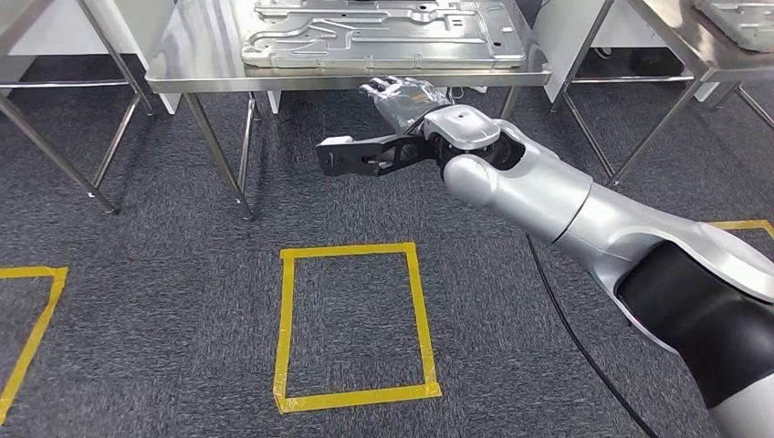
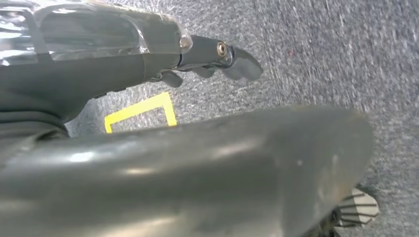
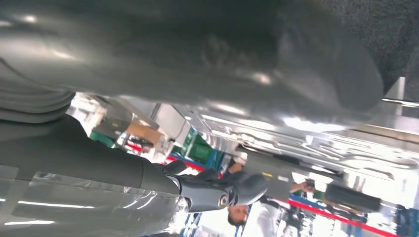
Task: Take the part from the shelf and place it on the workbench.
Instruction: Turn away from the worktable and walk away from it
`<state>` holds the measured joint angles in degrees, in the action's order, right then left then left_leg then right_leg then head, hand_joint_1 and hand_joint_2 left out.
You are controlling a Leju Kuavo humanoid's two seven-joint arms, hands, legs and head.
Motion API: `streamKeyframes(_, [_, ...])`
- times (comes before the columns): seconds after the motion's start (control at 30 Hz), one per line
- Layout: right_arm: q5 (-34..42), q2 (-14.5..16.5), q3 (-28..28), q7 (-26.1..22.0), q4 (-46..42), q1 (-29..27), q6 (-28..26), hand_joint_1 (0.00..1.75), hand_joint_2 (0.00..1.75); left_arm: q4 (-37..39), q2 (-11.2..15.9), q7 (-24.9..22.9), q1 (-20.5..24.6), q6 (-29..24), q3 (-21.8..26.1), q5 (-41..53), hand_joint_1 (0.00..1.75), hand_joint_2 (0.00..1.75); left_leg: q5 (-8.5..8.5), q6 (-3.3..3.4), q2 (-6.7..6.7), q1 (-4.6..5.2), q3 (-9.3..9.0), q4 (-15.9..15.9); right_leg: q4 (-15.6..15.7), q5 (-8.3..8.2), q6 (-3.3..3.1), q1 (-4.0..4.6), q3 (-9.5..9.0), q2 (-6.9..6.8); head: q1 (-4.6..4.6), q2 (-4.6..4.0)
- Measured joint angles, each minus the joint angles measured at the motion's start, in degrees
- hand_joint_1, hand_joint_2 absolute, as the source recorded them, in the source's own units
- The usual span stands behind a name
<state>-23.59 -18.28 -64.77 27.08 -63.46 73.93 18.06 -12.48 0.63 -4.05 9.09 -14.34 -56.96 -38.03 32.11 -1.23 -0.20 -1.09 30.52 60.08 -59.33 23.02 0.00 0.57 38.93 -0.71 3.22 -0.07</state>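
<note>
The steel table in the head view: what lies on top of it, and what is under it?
On the table lies a large metal plate. Under it show grey carpet and the right hand, reaching below the front edge. The tabletop covers the floor further back.

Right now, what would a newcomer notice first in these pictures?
The silver right arm reaching in from the right, its hand raised near the workbench edge. Then the large metal part lying flat on that bench, and the yellow tape square on the grey carpet below.

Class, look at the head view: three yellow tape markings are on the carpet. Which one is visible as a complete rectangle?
The middle tape rectangle, whole and closed on all sides. The left marking and the right marking are cut off by the picture's edges.
</note>
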Motion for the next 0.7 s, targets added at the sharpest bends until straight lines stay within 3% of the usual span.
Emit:
streamKeyframes(0.07, [0.01,-0.01,-0.08,0.00,0.07,-0.07,0.07,0.00,0.00,0.01,0.02,-0.01,-0.03,-0.01,0.00,0.01,0.00,0.00,-1.09,0.95,0.02,-0.09,0.96,-0.05,-0.24,0.34,0.60,-0.17,0.52,0.14,-0.05,0.00])
streamKeyframes(0.13, [0.01,-0.03,-0.07,-0.01,0.15,-0.03,0.14,0.00,0.00,0.01,0.02,0.02,0.00,-0.04,0.00,0.01,0.00,0.00,-2.41,1.73,0.06,-0.29,2.42,-0.21,-3.59,4.62,1.36,-0.42,1.48,0.32,0.18,0.00])
streamKeyframes(0.2, [0.02,-0.05,-0.07,-0.06,0.22,-0.05,0.16,0.00,0.00,0.01,0.04,0.04,-0.03,-0.07,0.00,-0.03,0.00,0.00,-3.70,2.06,0.05,-0.30,4.01,-0.20,-10.33,9.86,1.91,-0.59,2.36,0.37,0.59,0.00])
streamKeyframes(0.23, [0.02,-0.04,-0.09,-0.09,0.26,-0.12,0.17,0.00,0.00,0.01,0.05,0.02,-0.07,-0.07,0.00,-0.06,0.00,0.00,-4.33,2.08,0.10,-0.28,4.80,-0.19,-13.42,10.80,2.00,-0.61,2.52,0.37,0.72,0.00])
streamKeyframes(0.27, [0.02,-0.03,-0.11,-0.13,0.30,-0.18,0.19,0.00,0.00,0.02,0.08,-0.03,-0.10,-0.07,0.00,-0.09,0.00,0.00,-4.97,2.06,0.18,-0.24,5.60,-0.17,-15.44,10.47,1.96,-0.60,2.28,0.38,0.90,0.00])
streamKeyframes(0.3, [-0.01,-0.01,-0.13,-0.14,0.34,-0.21,0.20,0.00,0.00,0.02,0.10,-0.07,-0.11,-0.07,0.00,-0.13,0.00,0.00,-5.60,2.02,0.29,-0.15,6.38,-0.15,-15.69,9.06,1.76,-0.57,1.39,0.40,1.14,0.00])
streamKeyframes(0.37, [-0.21,0.02,-0.14,-0.17,0.38,-0.09,0.23,0.00,0.00,0.01,0.11,-0.13,-0.11,-0.07,0.00,-0.16,0.00,0.00,-6.76,1.85,0.46,0.03,7.65,-0.15,-10.78,6.53,0.78,-0.32,-2.90,0.71,1.76,0.00])
streamKeyframes(0.43, [-0.60,0.12,-0.07,-0.24,0.34,0.26,0.26,0.00,0.00,0.00,-0.02,-0.14,-0.07,-0.08,0.01,-0.19,0.00,0.00,-7.73,1.37,0.39,0.14,8.40,-0.19,-2.54,7.43,-0.51,0.06,-8.60,1.46,2.09,0.00])
streamKeyframes(0.47, [-0.78,0.17,-0.05,-0.28,0.33,0.44,0.30,0.00,0.00,0.00,-0.09,-0.16,-0.03,-0.09,0.01,-0.20,0.00,0.00,-8.21,1.03,0.36,0.07,8.63,-0.30,0.43,8.38,-0.95,0.29,-10.42,1.75,2.13,0.00])
streamKeyframes(0.5, [-0.95,0.22,-0.05,-0.32,0.33,0.53,0.38,0.00,0.00,0.00,-0.15,-0.19,-0.01,-0.08,0.01,-0.21,0.00,0.00,-8.75,0.64,0.24,0.05,8.79,-0.48,2.06,8.90,-1.14,0.43,-11.19,1.72,2.19,0.00])
streamKeyframes(0.57, [-1.08,0.35,-0.11,-0.37,0.35,0.47,0.56,0.00,0.00,0.00,-0.16,-0.25,-0.04,-0.04,0.00,-0.26,0.00,0.00,-9.15,0.03,0.04,-0.02,9.20,-0.61,3.47,8.15,-1.31,0.31,-11.15,0.89,2.26,0.00])
streamKeyframes(0.63, [-1.10,0.50,-0.18,-0.42,0.38,0.35,0.68,0.00,0.00,0.00,-0.14,-0.28,-0.16,-0.01,0.00,-0.34,0.00,0.00,-6.33,-0.35,-0.08,0.03,10.52,2.09,4.41,6.87,-1.71,0.03,-10.80,-0.23,1.80,0.00])
streamKeyframes(0.7, [-1.12,0.54,-0.34,-0.44,0.40,0.22,0.75,0.00,0.00,0.00,-0.12,-0.28,-0.25,0.00,0.00,-0.37,0.00,0.00,-1.76,-0.71,-0.02,0.00,12.78,8.54,4.47,6.11,-2.00,0.10,-10.06,-1.23,1.07,0.00])
